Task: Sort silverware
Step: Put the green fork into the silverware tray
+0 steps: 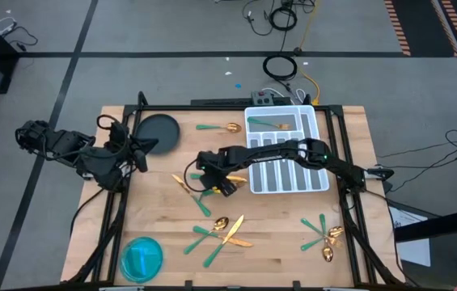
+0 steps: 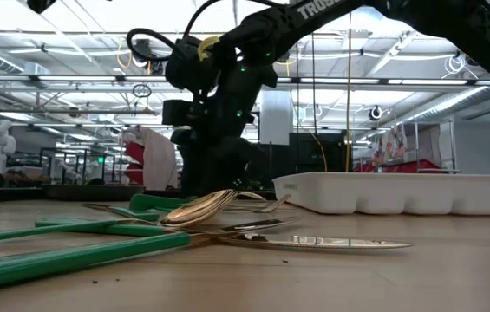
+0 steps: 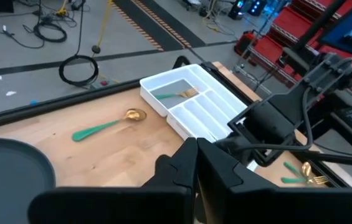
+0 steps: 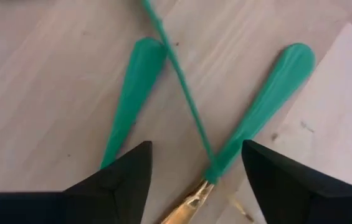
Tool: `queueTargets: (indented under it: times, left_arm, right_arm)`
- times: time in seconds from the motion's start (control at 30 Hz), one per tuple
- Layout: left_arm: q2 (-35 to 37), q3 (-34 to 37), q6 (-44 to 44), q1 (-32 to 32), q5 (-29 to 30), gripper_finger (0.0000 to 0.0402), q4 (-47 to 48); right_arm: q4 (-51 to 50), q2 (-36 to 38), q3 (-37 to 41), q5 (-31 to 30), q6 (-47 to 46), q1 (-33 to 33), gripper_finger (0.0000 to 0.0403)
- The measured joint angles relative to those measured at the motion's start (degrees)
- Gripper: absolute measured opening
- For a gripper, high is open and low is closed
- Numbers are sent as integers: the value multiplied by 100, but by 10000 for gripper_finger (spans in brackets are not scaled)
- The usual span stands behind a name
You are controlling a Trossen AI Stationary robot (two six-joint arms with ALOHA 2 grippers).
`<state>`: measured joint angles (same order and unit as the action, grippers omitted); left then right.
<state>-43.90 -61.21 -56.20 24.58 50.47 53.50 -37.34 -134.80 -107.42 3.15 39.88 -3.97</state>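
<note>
Just beside the white tray [image 1: 323, 179], on its open-counter side, my right end effector [image 1: 214, 185] hangs released over a crossed cluster of silverware [image 4: 194, 118]; three teal handles overlap between its fingers. More pieces lie scattered on the counter [image 1: 277, 242], well away from the tray, and one fork [image 1: 267, 124] rests inside it. I judge singling out the topmost handle essential: centre on it, descend squarely, avoid pinching two. My left end effector [image 3: 195, 180] waits far from the tray, clenched.
</note>
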Motion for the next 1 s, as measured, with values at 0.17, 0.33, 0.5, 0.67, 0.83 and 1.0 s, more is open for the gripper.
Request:
queueTargets:
  times: [0.17, 0.33, 0.5, 0.67, 0.83, 1.0]
  left_arm:
    - [17, 0, 22, 0, -85, 18, 28]
    - [17, 0, 155, 0, -85, 18, 31]
    - [15, 0, 126, 0, -85, 18, 152]
    - [17, 0, 154, 0, -85, 18, 156]
    - [72, 0, 304, 0, -80, 18, 155]
    - [151, 0, 407, -1, -67, 18, 150]
  right_arm:
    - [42, -6, 0, -224, -60, -10, 139]
    - [40, -11, 0, -192, -59, -4, 43]
    - [59, -11, 0, -392, -119, -4, 4]
    - [-58, 44, 2, -517, -302, -4, 1]
    - [-263, 316, -98, -447, -591, -4, 1]
    - [-570, 596, -572, 143, -1360, -93, 0]
